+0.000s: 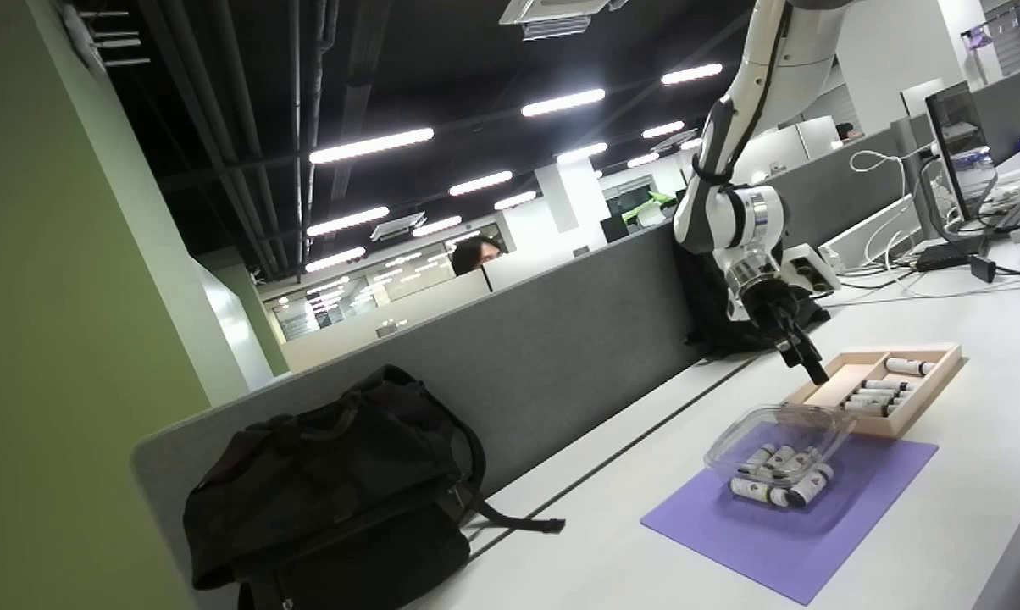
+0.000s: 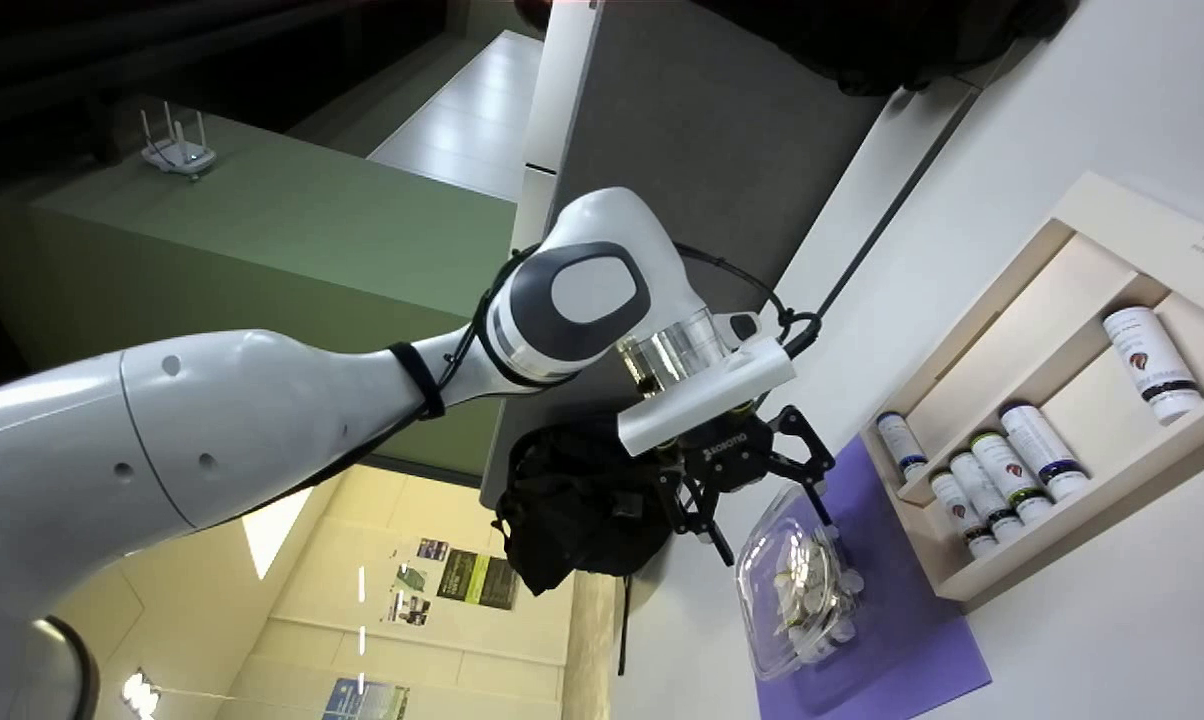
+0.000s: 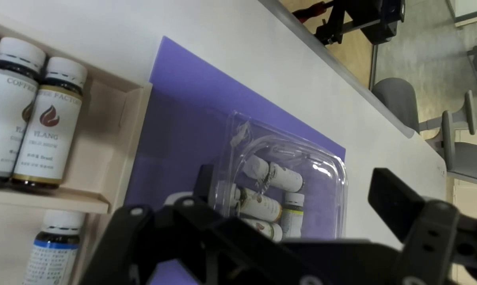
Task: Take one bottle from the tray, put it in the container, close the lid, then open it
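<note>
The light-wood tray (image 2: 1177, 235) shows in both exterior views, with several white-labelled bottles lying in its compartments; in the wrist view a Ylang bottle (image 3: 50, 134) lies near its rim. On the purple mat sits the clear container (image 3: 323, 170), with several bottles (image 3: 262, 204) seen through its plastic. One clear half, the lid, appears tilted up over them (image 1: 802, 413). My gripper (image 3: 298, 194) is above the container with fingers wide apart, gripping nothing. In the wrist view its left finger (image 3: 204, 180) borders the container's edge; whether they touch I cannot tell.
The purple mat (image 1: 823, 542) lies on the white table beside the tray. A black backpack (image 1: 332, 491) leans by the grey partition (image 1: 561, 356). A monitor (image 1: 959, 152) and cables stand at the table's far end. A chair (image 3: 405, 103) is beyond the table edge.
</note>
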You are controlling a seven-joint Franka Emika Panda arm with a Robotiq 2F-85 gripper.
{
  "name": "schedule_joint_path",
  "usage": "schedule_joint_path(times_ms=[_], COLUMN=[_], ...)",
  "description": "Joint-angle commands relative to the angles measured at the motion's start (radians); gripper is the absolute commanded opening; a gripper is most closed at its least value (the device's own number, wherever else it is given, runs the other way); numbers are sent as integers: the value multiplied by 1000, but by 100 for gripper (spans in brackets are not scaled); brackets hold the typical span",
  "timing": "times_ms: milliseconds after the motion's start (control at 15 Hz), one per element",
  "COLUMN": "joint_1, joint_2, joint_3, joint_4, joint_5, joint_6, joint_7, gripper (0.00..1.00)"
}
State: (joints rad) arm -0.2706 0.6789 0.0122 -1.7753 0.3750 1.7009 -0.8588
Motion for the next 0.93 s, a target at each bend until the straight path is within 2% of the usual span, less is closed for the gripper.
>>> schedule_joint_path(times_ms=[0,400,533,867], joint_1=[-20,-17,-21,-11], joint_2=[45,88,105,123], joint_3=[19,37,45,40], joint_4=[60,104,124,145], joint_5=[4,-1,-1,1], joint_6=[-49,-83,-134,-168], joint_7=[-36,-98,-121,-131], gripper=[100,100,100,100])
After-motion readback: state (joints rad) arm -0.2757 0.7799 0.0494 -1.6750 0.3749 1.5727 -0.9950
